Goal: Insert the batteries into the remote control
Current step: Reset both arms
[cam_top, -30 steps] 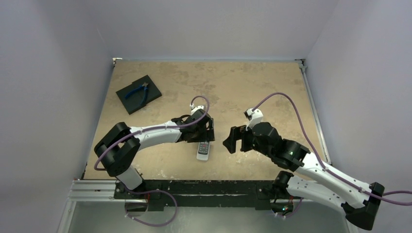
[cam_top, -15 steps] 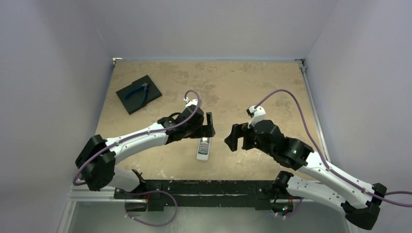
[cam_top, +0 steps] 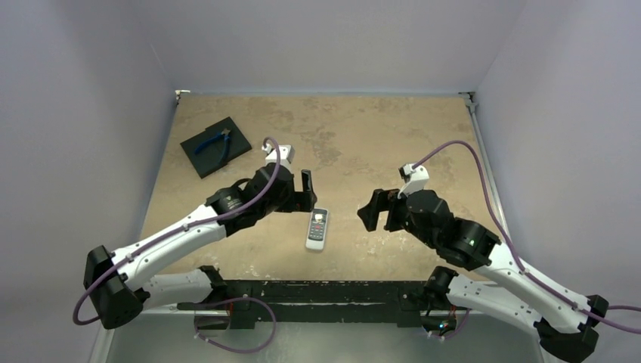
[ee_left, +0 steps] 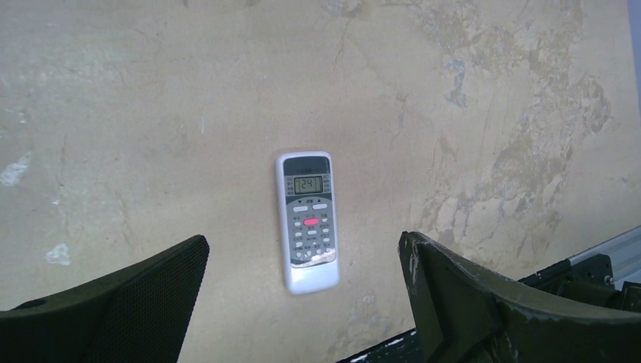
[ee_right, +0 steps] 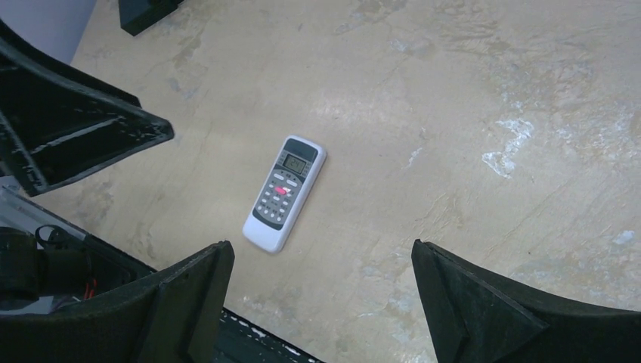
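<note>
Closest to me, a black rail (cam_top: 302, 291) runs along the near edge of the table (cam_top: 378, 136), and both arms are bolted to it.

Just beyond the rail, about midway across, the remote control (cam_top: 317, 229) lies flat on the mottled tan top. It is face up, with its small screen at the far end. The left wrist view shows digits on that screen, a red button below them and rows of white keys. Nothing touches the remote, and bare table shows all around it.

A little farther back, a tool hangs on each side of the remote. The left gripper (cam_top: 308, 193) is just to the left of the remote's far end. Its fingers (ee_left: 143, 299) are spread wide and nothing is between them. The right gripper (cam_top: 376, 215) is off to the right with a clear gap to the remote. Its dark fingers (ee_right: 476, 302) are spread just as wide and hold nothing. Both tools are above the surface, not resting on it.

Farther still, in the far left part of the table, a black square pad (cam_top: 234, 148) lies at an angle. Blue-handled pliers (cam_top: 214, 142) rest on top of it.

Pale walls enclose the table on the left, right and far sides.
</note>
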Controlling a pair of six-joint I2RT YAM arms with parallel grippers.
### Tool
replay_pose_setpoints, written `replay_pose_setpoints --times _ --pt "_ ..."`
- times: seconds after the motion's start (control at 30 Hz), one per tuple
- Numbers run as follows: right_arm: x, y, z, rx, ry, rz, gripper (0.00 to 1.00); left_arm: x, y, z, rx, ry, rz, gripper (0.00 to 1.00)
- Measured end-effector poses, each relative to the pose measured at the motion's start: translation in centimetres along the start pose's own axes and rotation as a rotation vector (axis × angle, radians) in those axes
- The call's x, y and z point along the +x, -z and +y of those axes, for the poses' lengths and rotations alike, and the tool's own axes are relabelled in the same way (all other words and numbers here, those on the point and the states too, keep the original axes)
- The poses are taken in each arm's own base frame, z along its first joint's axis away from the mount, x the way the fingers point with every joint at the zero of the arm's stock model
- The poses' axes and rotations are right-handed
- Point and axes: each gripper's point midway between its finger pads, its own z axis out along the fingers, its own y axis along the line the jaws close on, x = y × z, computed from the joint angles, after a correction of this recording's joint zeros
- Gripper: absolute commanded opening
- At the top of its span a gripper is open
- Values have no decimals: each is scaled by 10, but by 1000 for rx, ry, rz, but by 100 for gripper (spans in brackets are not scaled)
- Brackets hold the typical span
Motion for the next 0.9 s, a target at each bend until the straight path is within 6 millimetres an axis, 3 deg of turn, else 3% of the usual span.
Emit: replay_pose_setpoints --times 0.3,0.57,0.9 --pt "-5 0 -11 63 -19 -30 99 -17 42 12 20 -73 -75 99" --pt "-23 12 -13 52 -60 -128 99 -27 85 27 42 -85 -153 99" --pt "-27 11 -3 0 -48 -134 99 -24 100 38 33 -83 -165 99"
